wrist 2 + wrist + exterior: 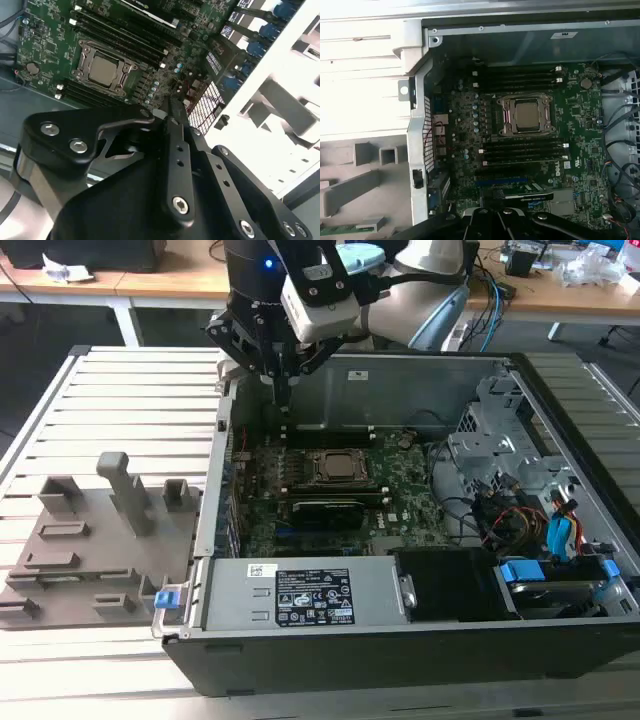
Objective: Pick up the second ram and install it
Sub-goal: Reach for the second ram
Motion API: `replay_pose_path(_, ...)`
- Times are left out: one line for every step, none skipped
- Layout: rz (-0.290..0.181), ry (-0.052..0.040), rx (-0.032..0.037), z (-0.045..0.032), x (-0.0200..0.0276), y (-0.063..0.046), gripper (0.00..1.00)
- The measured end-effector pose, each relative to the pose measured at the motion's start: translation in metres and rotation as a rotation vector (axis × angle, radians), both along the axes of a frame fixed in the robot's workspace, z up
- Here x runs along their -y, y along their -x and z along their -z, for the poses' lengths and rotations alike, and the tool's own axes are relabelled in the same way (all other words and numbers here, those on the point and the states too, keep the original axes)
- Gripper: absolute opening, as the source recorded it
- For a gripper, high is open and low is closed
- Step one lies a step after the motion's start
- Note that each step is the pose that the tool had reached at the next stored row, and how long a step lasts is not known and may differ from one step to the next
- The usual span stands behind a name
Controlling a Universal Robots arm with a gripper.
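My gripper (283,400) hangs over the far corner of the open computer case (215,540), on the exterior view's left. Its black fingers (170,111) are shut, with nothing showing between them. Below it lies the green motherboard (580,115) with the metal CPU socket (527,115) and dark memory slots (525,150) on both sides of the socket. Outside the case, a narrow green strip that looks like the second ram (340,230) lies on the grey holder plate (80,560), well apart from the gripper.
A grey power supply with a label (310,595) runs along the case's near wall. Cables and blue connectors (560,535) crowd the exterior view's right side of the case. Upright grey posts (125,485) stand on the holder plate. A slatted metal table (120,390) carries everything.
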State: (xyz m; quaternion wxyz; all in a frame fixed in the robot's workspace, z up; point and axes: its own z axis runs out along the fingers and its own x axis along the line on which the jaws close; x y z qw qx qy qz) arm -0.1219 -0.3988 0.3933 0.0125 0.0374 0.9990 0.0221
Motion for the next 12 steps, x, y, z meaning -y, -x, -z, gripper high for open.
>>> replay_pose_path(0.000, 0.0000, 0.0000, 0.0000, 0.0000, 0.003, 0.11)
replay_pose_path(0.000, 0.0000, 0.0001, 0.0001, 0.0000, 0.009, 0.11)
replay_pose_path(0.000, -0.0001, 0.0001, 0.0002, 0.0000, 0.015, 0.11)
replay_pose_path(0.000, -0.0001, 0.0001, 0.0003, 0.0000, 0.017, 0.11)
replay_pose_path(0.000, 0.0000, 0.0000, 0.0004, 0.0000, 0.020, 0.11)
replay_pose_path(0.000, -0.0001, 0.0000, 0.0005, 0.0000, 0.024, 0.11)
replay_pose_path(0.000, -0.0001, 0.0001, 0.0006, 0.0000, 0.028, 0.11)
replay_pose_path(0.000, 0.0000, 0.0000, 0.0007, 0.0000, 0.033, 0.11)
replay_pose_path(0.000, 0.0000, 0.0000, 0.0008, 0.0000, 0.035, 0.11)
replay_pose_path(0.000, 0.0000, 0.0000, 0.0010, 0.0000, 0.039, 0.11)
replay_pose_path(0.000, -0.0001, 0.0002, 0.0013, 0.0000, 0.040, 0.11)
replay_pose_path(0.000, 0.0000, 0.0000, 0.0014, 0.0000, 0.043, 0.11)
